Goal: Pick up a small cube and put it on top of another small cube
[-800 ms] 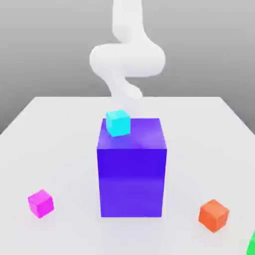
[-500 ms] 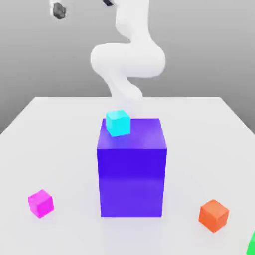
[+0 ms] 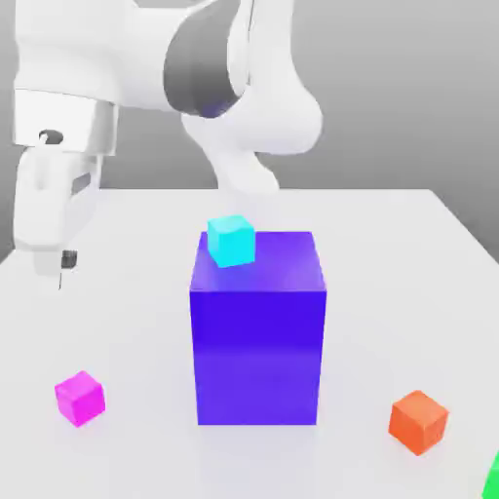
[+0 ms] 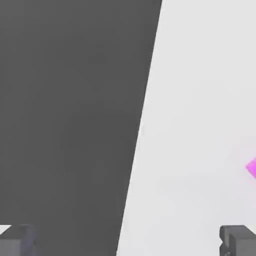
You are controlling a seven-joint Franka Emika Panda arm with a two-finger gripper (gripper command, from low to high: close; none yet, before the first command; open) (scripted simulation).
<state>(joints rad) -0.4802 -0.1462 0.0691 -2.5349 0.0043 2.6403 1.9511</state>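
5 cubes: magenta cube (image 3: 79, 398), green cube (image 3: 493, 478) (edge only), 3 others

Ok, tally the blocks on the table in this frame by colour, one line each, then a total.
Glossy magenta-pink small cube: 1
Cyan small cube, on the big block: 1
Large blue block: 1
Orange small cube: 1
Bright green small cube, cut off at the picture's edge: 1
Total: 5

White robot arm's gripper (image 3: 60, 273) hangs over the white table (image 3: 127, 322) at the exterior view's left — small glossy magenta cube (image 3: 79, 398) below it, little cyan cube (image 3: 231, 241) atop the big blue block (image 3: 257, 341).
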